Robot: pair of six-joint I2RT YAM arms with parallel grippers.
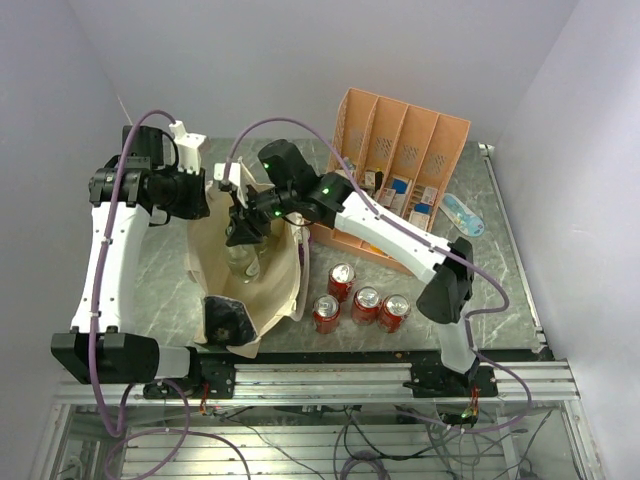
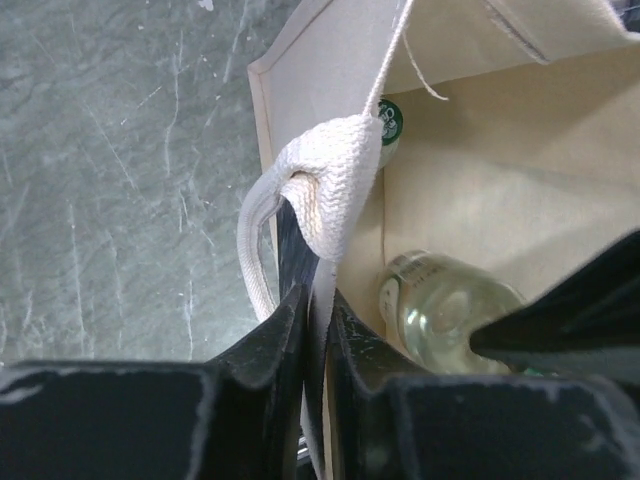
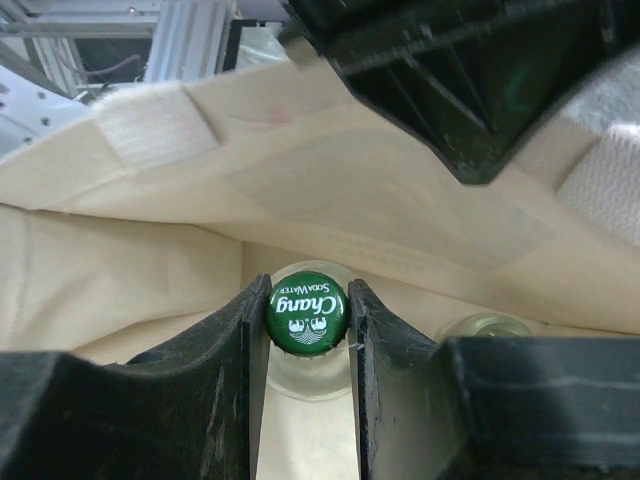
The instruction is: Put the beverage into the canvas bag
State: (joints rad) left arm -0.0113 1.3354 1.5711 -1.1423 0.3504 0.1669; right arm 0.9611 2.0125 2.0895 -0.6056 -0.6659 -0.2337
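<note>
Beverage bottle (image 3: 307, 318) is clamped at its green cap between the fingers of my right gripper (image 3: 307, 295), down inside the canvas bag (image 1: 215, 262). I look straight onto the cap, so the bottle's long axis runs away from the gripper, body below. My left gripper (image 2: 318, 300), at 11 o'clock from the right one in the top view, pinches the bag's rim. Red cans (image 1: 365, 303) stand on the table (image 1: 160, 270) at 4 o'clock.

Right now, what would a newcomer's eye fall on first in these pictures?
The right gripper pinches a green-capped bottle by its cap inside the open canvas bag, left of table centre. The left gripper clamps the bag's rim beside the woven handle. Four red cans stand right of the bag.
</note>
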